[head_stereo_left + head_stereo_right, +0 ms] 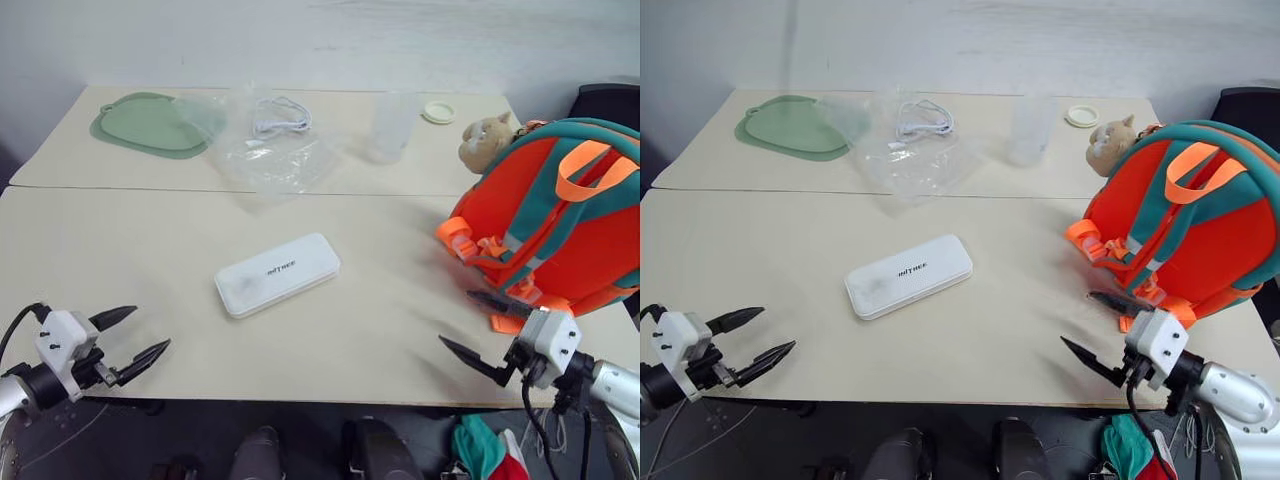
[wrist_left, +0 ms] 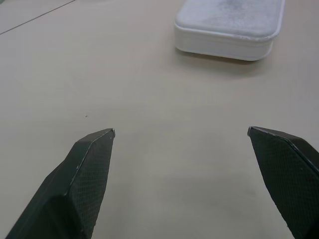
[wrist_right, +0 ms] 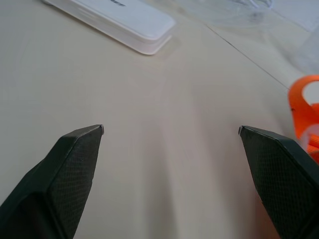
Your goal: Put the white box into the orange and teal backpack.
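The white box [image 1: 278, 274] lies flat near the middle of the front table, with small dark lettering on its lid. The orange and teal backpack [image 1: 560, 220] stands upright at the table's right edge, a tan plush charm [image 1: 485, 140] at its top left. My left gripper [image 1: 150, 330] hovers open over the front left edge, pointing toward the box [image 2: 229, 22], with bare table between them. My right gripper [image 1: 455, 318] is open at the front right, just in front of the backpack's straps [image 3: 304, 104], and the box [image 3: 124, 20] lies well ahead of it.
On the far table lie a green mat [image 1: 150, 125], a clear plastic bag [image 1: 270, 150] with a white cable on it, a clear cup [image 1: 393, 125] and a round lid [image 1: 438, 112]. A seam runs between the two tables. A black chair [image 1: 610, 100] stands behind the backpack.
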Robot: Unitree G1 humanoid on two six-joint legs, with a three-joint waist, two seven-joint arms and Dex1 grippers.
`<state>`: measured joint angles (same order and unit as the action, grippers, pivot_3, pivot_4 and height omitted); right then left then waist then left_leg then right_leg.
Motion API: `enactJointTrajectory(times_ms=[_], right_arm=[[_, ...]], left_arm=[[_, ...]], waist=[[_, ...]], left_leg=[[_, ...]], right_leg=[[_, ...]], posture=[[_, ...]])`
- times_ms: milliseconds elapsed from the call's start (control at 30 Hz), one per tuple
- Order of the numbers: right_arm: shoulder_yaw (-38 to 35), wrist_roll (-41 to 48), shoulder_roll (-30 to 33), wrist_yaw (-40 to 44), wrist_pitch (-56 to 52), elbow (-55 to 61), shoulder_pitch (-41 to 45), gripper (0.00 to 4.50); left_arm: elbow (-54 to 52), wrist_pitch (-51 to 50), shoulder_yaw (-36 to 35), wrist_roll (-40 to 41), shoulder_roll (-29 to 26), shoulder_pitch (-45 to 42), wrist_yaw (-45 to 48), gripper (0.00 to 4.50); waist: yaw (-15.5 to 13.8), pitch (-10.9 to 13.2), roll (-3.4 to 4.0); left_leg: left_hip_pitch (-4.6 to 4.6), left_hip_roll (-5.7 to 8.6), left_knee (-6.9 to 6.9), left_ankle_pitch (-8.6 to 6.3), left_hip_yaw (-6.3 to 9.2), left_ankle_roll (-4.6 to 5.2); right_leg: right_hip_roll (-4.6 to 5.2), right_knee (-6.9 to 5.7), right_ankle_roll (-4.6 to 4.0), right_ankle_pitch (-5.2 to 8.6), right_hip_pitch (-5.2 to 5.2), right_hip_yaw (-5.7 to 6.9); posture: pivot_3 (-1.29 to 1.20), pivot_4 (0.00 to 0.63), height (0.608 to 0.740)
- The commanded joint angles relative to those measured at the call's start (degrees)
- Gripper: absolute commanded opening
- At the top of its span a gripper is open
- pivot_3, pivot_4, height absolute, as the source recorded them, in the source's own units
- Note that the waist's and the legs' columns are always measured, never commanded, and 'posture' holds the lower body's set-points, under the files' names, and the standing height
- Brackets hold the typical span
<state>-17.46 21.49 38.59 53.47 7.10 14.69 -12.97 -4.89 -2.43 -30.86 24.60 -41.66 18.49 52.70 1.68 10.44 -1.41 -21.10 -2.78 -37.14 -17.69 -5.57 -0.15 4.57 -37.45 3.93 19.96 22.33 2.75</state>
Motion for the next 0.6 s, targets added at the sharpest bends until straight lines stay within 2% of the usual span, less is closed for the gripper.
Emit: enactJointTrajectory(times_ms=[33,300,533,600], right_arm=[[-0.8,0.5,0.6,0.8,1.8,-0.1,0.5,4.47],[0.7,2.5,-0.9,1.9,1.5,-0.1,1.3,4.47],[8.0,7.3,-0.2,-1.0,-11.2,12.2,7.1,4.47],[11.9,8.3,0.0,-4.2,-19.5,15.1,12.5,4.47]], left_arm=[[-1.0,-0.3,-0.9,0.4,-0.8,-0.5,0.0,4.5],[-3.3,-6.5,-2.0,4.4,-1.6,-0.1,1.4,4.5],[-5.8,-13.0,-3.0,8.2,-4.6,-1.5,3.3,4.5],[-7.4,-16.3,-2.9,10.6,-5.5,-2.9,3.2,4.5]], waist=[[-0.1,0.0,0.0],[-0.1,0.0,-0.01],[0.1,0.0,0.0],[0.0,0.0,0.0]], left_leg=[[-0.01,-0.01,0.02,0.0,0.01,0.0],[-0.03,-0.01,-0.03,0.0,0.02,0.0],[-0.03,-0.03,-0.02,0.02,0.06,-0.05],[-0.05,-0.02,-0.02,0.03,0.07,-0.06]], right_leg=[[0.0,0.0,-0.01,0.01,0.01,0.01],[0.0,0.0,-0.01,0.01,-0.02,0.02],[0.0,-0.09,-0.03,0.02,0.05,0.01],[0.01,-0.07,-0.04,0.02,0.04,0.02]], posture=[[0.0,0.15,0.74],[0.0,0.15,0.74],[0.0,0.15,0.74],[0.0,0.15,0.74]])
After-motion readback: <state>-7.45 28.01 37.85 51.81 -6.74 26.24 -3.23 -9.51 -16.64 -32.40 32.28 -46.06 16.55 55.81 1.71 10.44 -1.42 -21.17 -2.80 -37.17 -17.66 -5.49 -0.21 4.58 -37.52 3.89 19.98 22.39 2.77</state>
